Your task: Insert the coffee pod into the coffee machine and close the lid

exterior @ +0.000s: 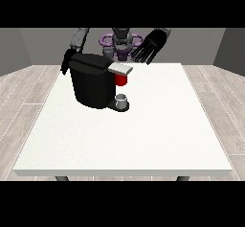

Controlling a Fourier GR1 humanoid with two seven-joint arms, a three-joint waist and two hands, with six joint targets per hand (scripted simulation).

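The black coffee machine (91,85) stands on the white table (143,135), left of the middle. Its grey lid (120,68) juts out to the right at the top, with a red thing at the machine (121,79) just below it. A grey thing (122,100) sits on the machine's low base; I cannot tell whether it is the pod. The hand at the view's right (150,46) is raised above the table's far edge, up and to the right of the lid, open with fingers spread and holding nothing. The hand at the view's left (67,61) hangs at the machine's upper left corner, partly hidden behind it.
The robot's torso (122,41) stands behind the table's far edge. The table spreads wide in front of and to the right of the machine. Wooden floor surrounds the table.
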